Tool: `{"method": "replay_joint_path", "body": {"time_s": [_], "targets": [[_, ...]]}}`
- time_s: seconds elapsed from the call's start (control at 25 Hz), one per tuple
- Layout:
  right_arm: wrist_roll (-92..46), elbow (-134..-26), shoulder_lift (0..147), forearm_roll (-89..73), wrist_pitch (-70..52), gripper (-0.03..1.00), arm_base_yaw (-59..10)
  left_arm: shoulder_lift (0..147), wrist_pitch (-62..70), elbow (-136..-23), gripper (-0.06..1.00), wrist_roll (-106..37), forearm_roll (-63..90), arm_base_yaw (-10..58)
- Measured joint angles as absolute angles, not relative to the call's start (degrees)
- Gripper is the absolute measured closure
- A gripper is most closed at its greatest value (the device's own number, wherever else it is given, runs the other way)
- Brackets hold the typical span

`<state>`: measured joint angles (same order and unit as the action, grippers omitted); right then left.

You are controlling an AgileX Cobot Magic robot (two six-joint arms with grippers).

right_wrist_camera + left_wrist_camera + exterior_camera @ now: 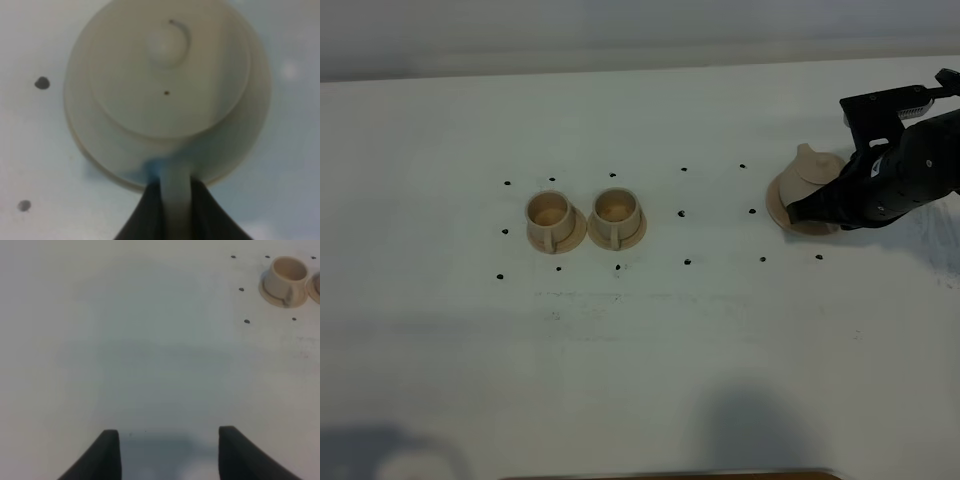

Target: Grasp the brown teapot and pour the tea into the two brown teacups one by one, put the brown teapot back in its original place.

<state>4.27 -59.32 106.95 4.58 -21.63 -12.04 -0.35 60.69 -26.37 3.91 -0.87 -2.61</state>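
Tabletop point(620, 350), brown teapot point(817, 170) handle between right fingers point(142, 216)
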Motion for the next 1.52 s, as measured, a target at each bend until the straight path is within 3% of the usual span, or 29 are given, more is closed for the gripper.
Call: {"method": "replay_joint_path", "body": {"time_s": [1.08,1.52], "targets": [[4.15,-59.32,102.96,4.41,-20.18,0.89,-12.44,-0.35,60.69,-26.37,0.44,3.91,-0.87,-2.61],[5.04,-55.91,98.24,7.95,-20.56,0.89,-18.88,-0.35,60.69,-26.37,0.44,3.91,-0.87,-2.61]]}}
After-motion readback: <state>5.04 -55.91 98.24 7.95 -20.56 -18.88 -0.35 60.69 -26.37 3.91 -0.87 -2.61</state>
